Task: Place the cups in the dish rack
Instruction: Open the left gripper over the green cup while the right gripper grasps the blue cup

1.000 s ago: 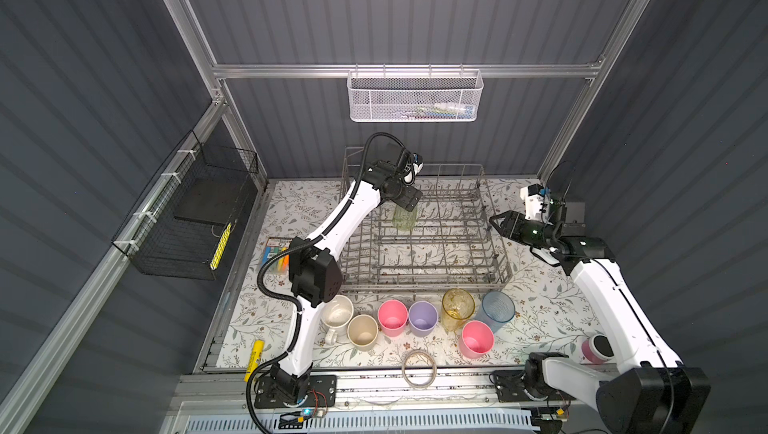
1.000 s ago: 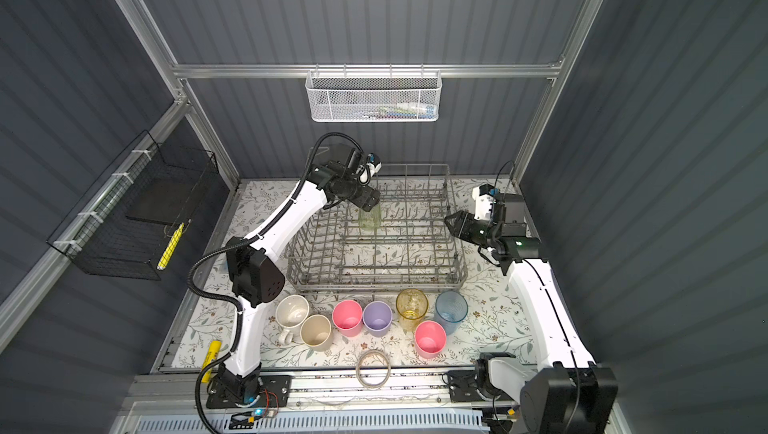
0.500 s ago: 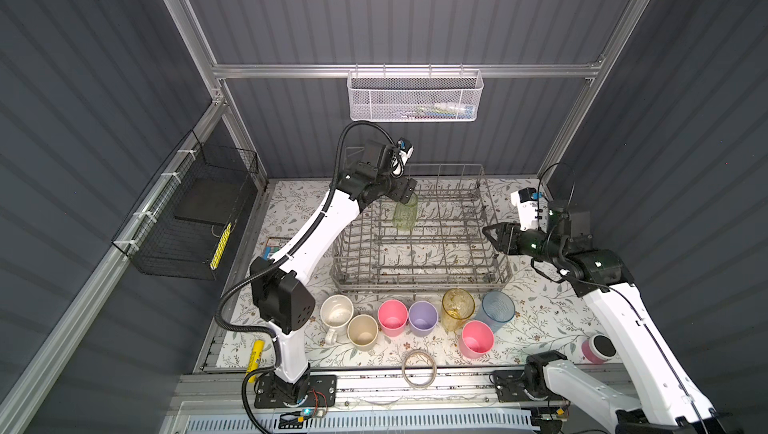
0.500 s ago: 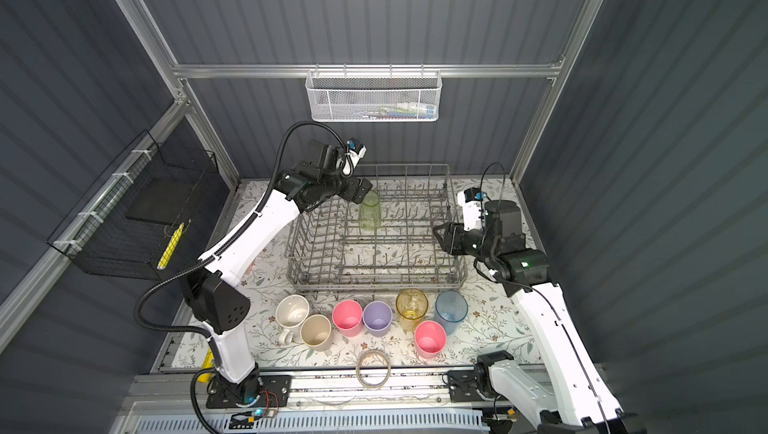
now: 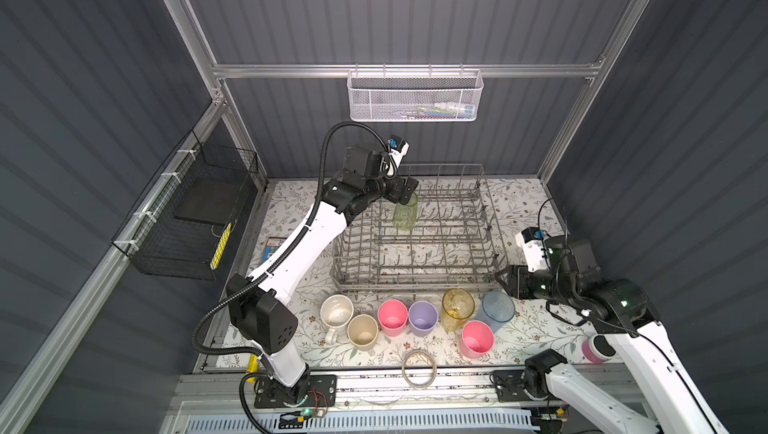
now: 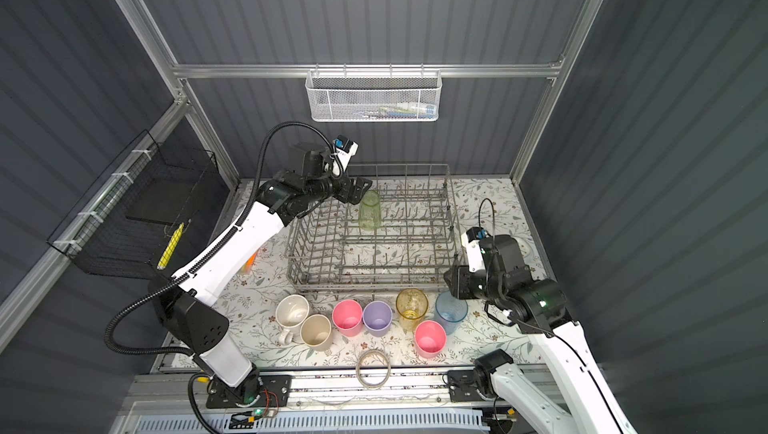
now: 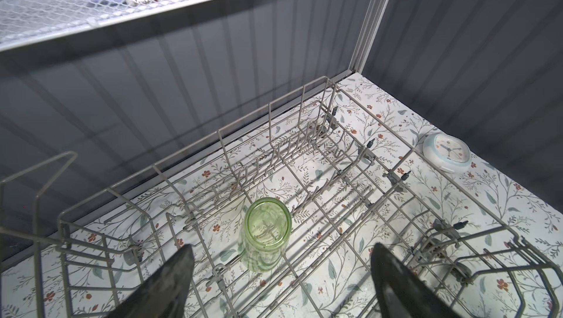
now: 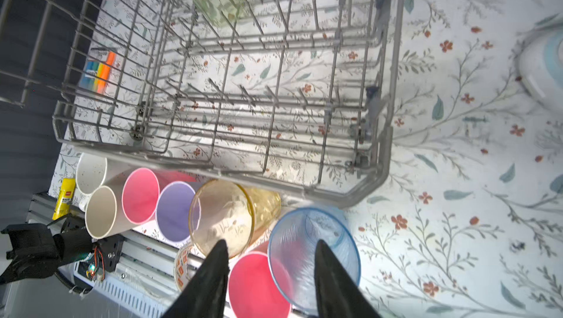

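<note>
Left claw (image 7: 281, 248) wide, empty, above green tumbler (image 5: 405, 215) upside down in dish rack (image 5: 415, 282). Right claw (image 8: 270, 241) half-spread, empty, by blue tumbler (image 5: 496, 311)

A white basket (image 5: 415, 97) hangs on the back wall. A black basket (image 5: 183, 219) hangs on the left wall, with a yellow thing (image 5: 220, 244) inside. A tape ring (image 5: 419, 368) lies at the front edge of the flowery tabletop (image 5: 523, 211). A round clock (image 7: 447, 152) lies by the wall.

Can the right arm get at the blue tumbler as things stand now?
Probably yes: the right gripper hangs open just above the blue tumbler, nothing between them, though the amber tumbler and a pink cup crowd it.
</note>
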Tool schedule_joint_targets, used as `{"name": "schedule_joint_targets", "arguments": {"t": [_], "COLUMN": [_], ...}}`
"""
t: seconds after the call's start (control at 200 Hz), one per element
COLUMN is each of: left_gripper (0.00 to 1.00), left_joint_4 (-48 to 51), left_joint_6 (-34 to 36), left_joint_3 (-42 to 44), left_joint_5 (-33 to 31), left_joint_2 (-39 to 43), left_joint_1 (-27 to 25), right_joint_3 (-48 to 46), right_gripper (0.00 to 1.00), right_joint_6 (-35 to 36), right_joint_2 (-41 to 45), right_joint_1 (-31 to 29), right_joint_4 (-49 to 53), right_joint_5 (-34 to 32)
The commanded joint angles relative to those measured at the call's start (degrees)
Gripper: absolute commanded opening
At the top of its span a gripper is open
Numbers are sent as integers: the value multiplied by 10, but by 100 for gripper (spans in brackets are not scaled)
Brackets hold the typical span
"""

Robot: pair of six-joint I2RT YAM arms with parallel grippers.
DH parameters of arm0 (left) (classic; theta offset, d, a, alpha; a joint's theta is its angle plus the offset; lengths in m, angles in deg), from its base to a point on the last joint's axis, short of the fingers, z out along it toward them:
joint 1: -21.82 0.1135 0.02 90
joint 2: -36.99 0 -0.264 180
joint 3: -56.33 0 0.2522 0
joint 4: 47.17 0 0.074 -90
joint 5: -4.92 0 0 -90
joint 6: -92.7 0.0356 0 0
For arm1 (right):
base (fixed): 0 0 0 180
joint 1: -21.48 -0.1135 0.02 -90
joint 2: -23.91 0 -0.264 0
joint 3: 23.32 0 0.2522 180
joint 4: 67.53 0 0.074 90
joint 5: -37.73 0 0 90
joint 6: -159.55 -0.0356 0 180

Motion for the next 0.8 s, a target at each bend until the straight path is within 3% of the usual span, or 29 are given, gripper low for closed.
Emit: {"name": "schedule_joint_targets", "arguments": {"t": [0.0, 0.425, 0.795], "left_gripper": [90, 90, 90], "left_joint_4": [-19, -51, -69], "left_joint_6": [-15, -15, -9], "left_joint_3": [9, 64, 87], "left_joint_5": [30, 55, 59], "left_joint_2": [13, 40, 48], "left_joint_1": [-3, -3, -3], "right_joint_3": [-17, -90, -152], "right_gripper": [46, 47, 40], "right_joint_6": [-46, -151, -193], "right_joint_2": [1, 21, 16], "right_joint_1": [-16, -18, -18], "right_joint_4": [71, 84, 37], "right_joint_5": [-41, -95, -83]}}
